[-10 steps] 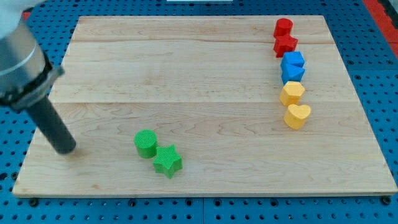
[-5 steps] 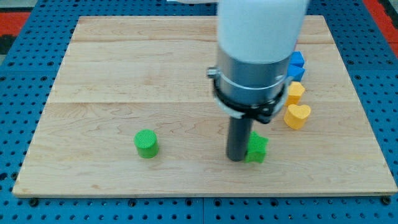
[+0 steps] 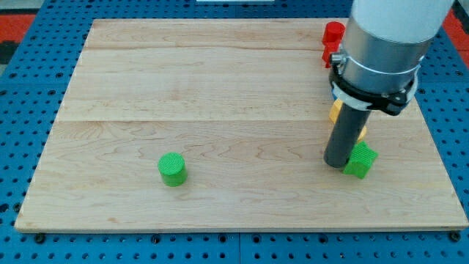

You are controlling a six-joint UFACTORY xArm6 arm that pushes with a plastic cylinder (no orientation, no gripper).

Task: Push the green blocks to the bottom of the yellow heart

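1. Pale wooden table (image 3: 220, 81) of joined planks, filling most of the frame, set on a blue perforated base (image 3: 22, 147) showing along the left, right and bottom edges.
2. Green cylinder block (image 3: 172, 169) standing upright in the lower left part of the frame, alone, well apart from every other block.
3. Red blocks (image 3: 333, 38) at the upper right of the frame, partly hidden behind the arm; exact shapes not readable.
4. Large arm body, white above and grey below with a dark ring (image 3: 375, 73), covering the upper right of the frame and hiding most of the block column there.
5. Straight dark rod coming down from that ring, with my tip (image 3: 335, 163) resting on the table at the lower right of the frame.
6. No jaws on this tool, only the plain rod end, so nothing to open, close or grip.
7. Green star-shaped block (image 3: 360, 160) just right of my tip, touching the rod or very nearly so; star points only partly readable.
8. Small slivers of yellow block (image 3: 362, 133) showing at either side of the rod, directly above the green star-shaped block and close to it; whether the heart or its neighbour cannot be told.
9. Green star-shaped block thus lying below the yellow pieces, green cylinder block far off at the frame's left.
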